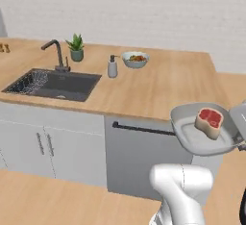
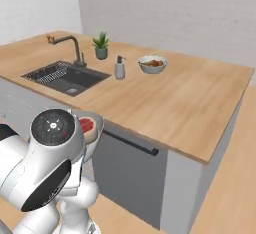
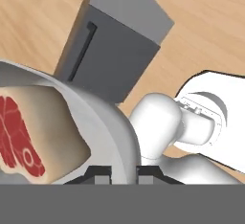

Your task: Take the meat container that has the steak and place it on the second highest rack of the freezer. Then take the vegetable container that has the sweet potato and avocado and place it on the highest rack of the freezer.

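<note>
Tool clamped on meat container rim, steak inside, midair

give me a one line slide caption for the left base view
Meat container with the steak held off the counter edge, sink and bowl behind.

Arm hides most of meat container and steak.

Steak in meat container, lower left, behind arm joint; sink, plant, bowl on counter.
</note>
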Robot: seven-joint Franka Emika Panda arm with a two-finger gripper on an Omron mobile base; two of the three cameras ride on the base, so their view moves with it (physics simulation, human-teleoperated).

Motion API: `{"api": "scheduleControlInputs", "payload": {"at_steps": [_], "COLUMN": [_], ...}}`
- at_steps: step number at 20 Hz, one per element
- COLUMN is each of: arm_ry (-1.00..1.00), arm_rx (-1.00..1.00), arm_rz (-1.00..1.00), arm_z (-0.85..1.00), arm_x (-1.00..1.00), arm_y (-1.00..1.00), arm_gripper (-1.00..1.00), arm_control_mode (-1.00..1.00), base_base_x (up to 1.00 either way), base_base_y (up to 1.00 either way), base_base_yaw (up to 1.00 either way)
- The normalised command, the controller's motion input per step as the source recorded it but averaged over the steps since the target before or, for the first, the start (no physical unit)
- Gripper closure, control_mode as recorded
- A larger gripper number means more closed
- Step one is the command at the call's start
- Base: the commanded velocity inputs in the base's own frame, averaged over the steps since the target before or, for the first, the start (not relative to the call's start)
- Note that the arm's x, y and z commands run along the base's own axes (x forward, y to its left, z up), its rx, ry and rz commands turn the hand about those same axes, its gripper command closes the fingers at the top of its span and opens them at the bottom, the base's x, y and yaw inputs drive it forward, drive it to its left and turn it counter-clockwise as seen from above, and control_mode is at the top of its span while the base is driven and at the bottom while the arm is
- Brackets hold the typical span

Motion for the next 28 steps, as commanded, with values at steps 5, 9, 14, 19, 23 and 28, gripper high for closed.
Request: {"api": "scheduleControlInputs", "payload": {"at_steps": [5, 9, 14, 19, 23, 28], "arm_ry": [0.0, 0.0, 0.0, 0.0, 0.0, 0.0], "arm_rx": [0.0, 0.0, 0.0, 0.0, 0.0, 0.0], "arm_rz": [0.0, 0.0, 0.0, 0.0, 0.0, 0.0], "arm_z": [0.0, 0.0, 0.0, 0.0, 0.0, 0.0], "arm_x": [0.0, 0.0, 0.0, 0.0, 0.0, 0.0], "arm_y": [0.0, 0.0, 0.0, 0.0, 0.0, 0.0], "arm_gripper": [1.0, 1.0, 1.0, 1.0, 1.0, 1.0], "arm_control_mode": [1.0, 1.0, 1.0, 1.0, 1.0, 1.0], "base_base_x": [0.0, 0.0, 0.15, 0.82, 0.65, 0.37], "base_base_y": [0.0, -0.02, -0.04, -0.12, -0.78, -1.0], "base_base_yaw": [-0.88, -0.87, -0.81, -0.28, -0.04, -0.33]}}
